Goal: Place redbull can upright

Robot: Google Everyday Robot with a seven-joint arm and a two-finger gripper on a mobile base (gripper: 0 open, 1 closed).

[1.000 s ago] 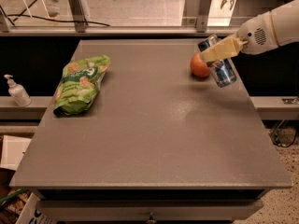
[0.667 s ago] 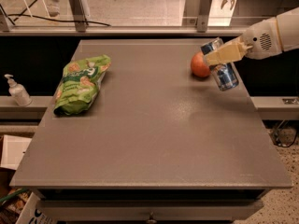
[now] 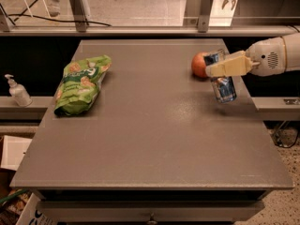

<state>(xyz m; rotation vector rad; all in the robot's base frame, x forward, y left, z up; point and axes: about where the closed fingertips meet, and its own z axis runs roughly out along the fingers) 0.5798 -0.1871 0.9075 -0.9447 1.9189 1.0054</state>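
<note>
Gripper: the beige two-finger gripper (image 3: 213,66) reaches in from the right edge of the frame, at the end of a white rounded arm (image 3: 274,55), over the upper right part of the surface.
Fingers: the long beige fingers (image 3: 229,65) are clamped on the can. One lies across its front just below the top, and the other is hidden behind it.
Task thing: the slim blue-and-silver metal redbull can (image 3: 225,88) is in the gripper's hold at the upper right of the frame, close to the right edge of the surface.
Can's pose: close to upright, leaning a little, with its top end towards the upper left and its lower end towards the lower right. Whether its base touches the surface cannot be told.
Surface: a flat grey-brown table surface (image 3: 154,139) fills the middle of the frame.
Neighbour: a round red-orange apple (image 3: 198,64) sits on the surface just left of the can's top and partly behind the fingers. Whether the two touch cannot be told.
Left side: a crumpled green plastic snack bag (image 3: 80,83) lies flat on the surface, well apart from the can.
Off the surface: a small white pump bottle (image 3: 18,92) stands on a ledge at the left edge of the frame.
</note>
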